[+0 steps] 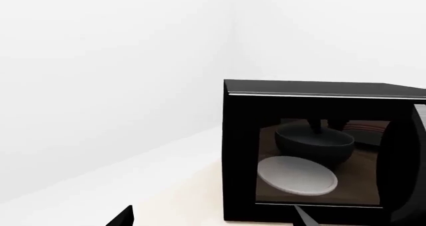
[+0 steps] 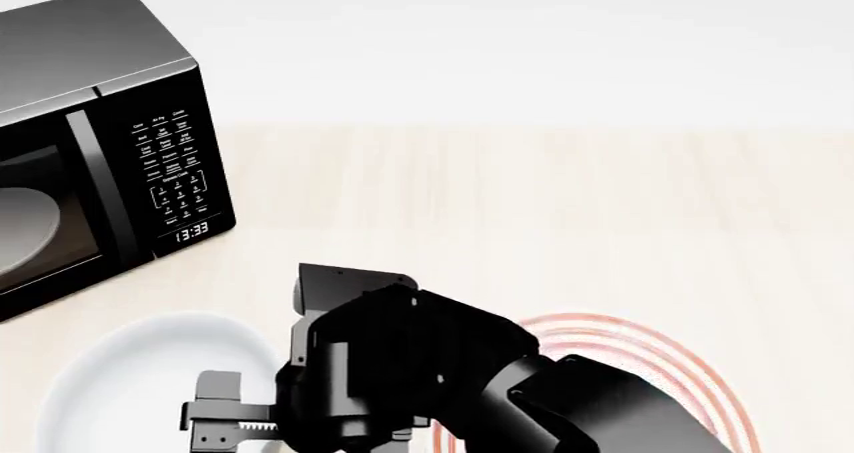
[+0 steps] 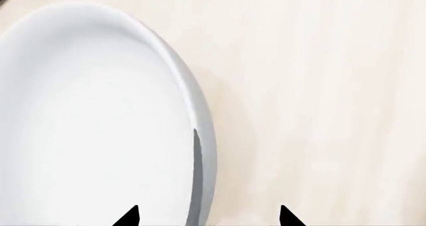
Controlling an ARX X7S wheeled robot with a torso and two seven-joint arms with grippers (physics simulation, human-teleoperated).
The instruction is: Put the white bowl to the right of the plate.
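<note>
**Right Arm Poised at the Rim of a White Bowl**

Left wrist view: a boxy black microwave [image 1: 319,151] sits on a pale tabletop [image 1: 133,186] against a blank white wall. Its glossy door window mirrors a dark round bowl shape and a pale oval disc [image 1: 296,175]. Two dark slivers at the frame's lower edge are all that shows of the left gripper [image 1: 206,218]; whether its jaws are apart or together cannot be told.

Head view: the microwave [image 2: 94,133], brushed dark metal with a keypad of small white legends and a lit clock, stands at the far left corner of the light wood-grain tabletop [image 2: 561,203]. The white bowl [image 2: 134,373], smooth, glossy and round, rests at the near left edge. To its right lies the plate [image 2: 667,358], flat and white with thin red concentric rings, mostly covered by the bulky matte black right arm [image 2: 441,373]. That arm reaches across the plate toward the bowl, its ribbed metal gripper hardware just beside the bowl's right rim.

Right wrist view: the bowl's [image 3: 100,121] deep, curved wall and thin grey-shaded rim fill half the frame, with bare blond wood [image 3: 319,96] on the other half. Two pointed black fingertips [image 3: 129,217] of the right gripper [image 3: 207,217] stand spread wide, one over the bowl's inside and one over the wood, straddling the rim and closed on nothing.
</note>
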